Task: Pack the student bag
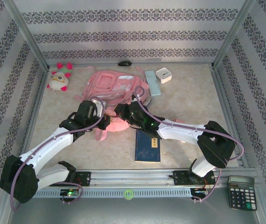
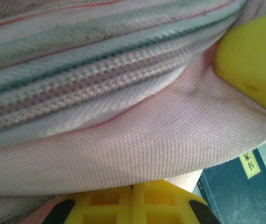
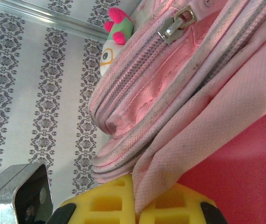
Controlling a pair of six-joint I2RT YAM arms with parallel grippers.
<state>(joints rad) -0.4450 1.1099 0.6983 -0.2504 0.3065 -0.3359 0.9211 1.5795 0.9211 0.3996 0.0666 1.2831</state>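
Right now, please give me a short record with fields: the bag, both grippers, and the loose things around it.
bag: large pink fabric backpack, at the far middle of the table
left gripper: shut on the backpack's fabric, beside a zipper
right gripper: shut on a fold of the backpack's fabric
in front of bag: dark blue rectangular book, flat, not packed
right of bag: light blue oblong case; small white square clock
far left corner: white-and-pink plush toy
near right corner: black calculator
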